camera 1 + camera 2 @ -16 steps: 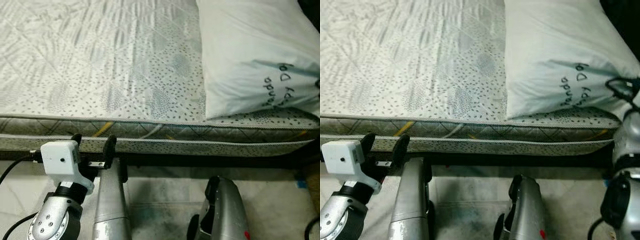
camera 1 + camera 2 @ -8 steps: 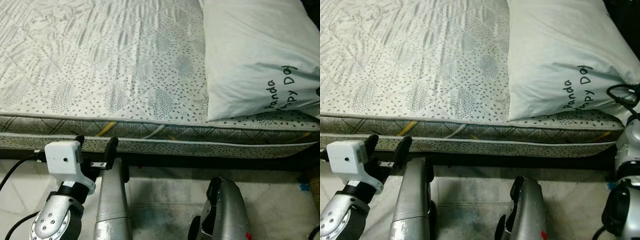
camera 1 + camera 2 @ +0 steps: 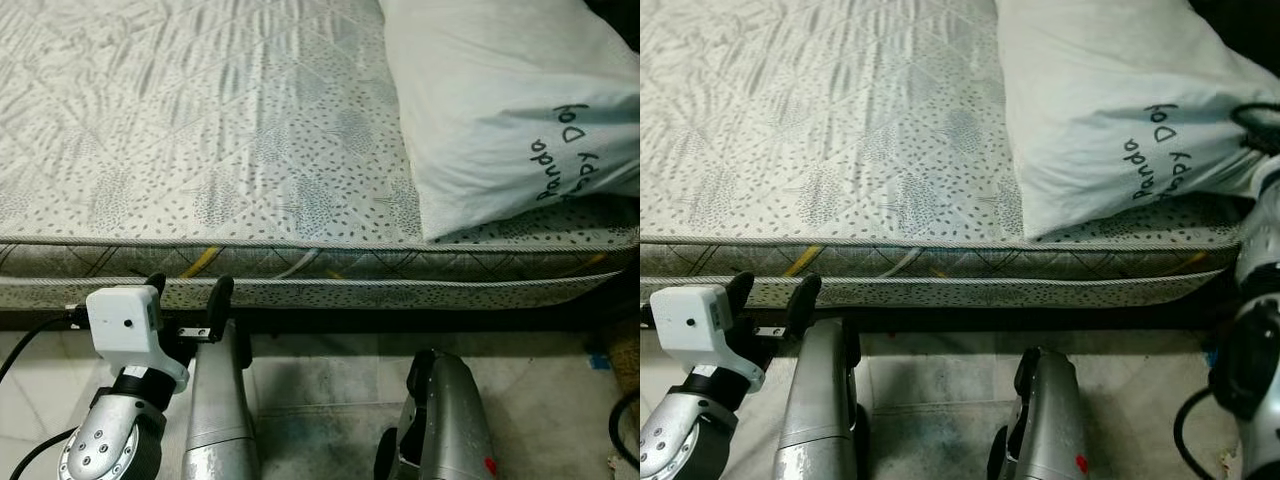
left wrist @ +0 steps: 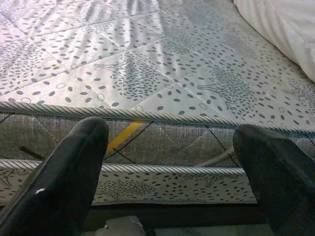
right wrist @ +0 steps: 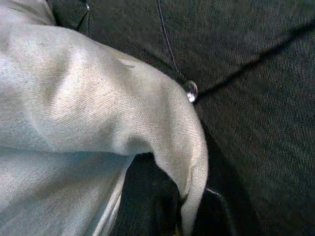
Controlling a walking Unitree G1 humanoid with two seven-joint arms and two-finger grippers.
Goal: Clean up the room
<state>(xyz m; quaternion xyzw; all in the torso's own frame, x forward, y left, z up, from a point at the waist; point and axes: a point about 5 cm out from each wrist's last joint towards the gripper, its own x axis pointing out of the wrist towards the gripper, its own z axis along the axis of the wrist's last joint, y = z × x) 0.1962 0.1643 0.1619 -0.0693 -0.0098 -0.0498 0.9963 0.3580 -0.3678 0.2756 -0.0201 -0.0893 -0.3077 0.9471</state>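
Right now the robot faces the side of a bed with a pale quilted mattress (image 3: 220,150) printed with grey speckled trees. A white cotton pillow (image 3: 500,110) lettered "Panda Happy Day" lies at the mattress's right end, its lower corner near the piped edge. The left tool (image 3: 186,292) hangs low beside the mattress's side panel, its two black fingers (image 4: 74,167) spread apart with nothing between them, as the left wrist view makes plain. The right tool's wrist view looks close onto a folded corner of pale fabric (image 5: 98,113) against a dark woven surface (image 5: 256,59) with a small metal stud (image 5: 191,90); whether that tool is clamped on the cloth, I cannot tell. The step in hand looks like squaring up the pillow. To do it well, take the corner firmly, pull it flat without dragging it off the edge, and keep the left tool clear of the bed frame.
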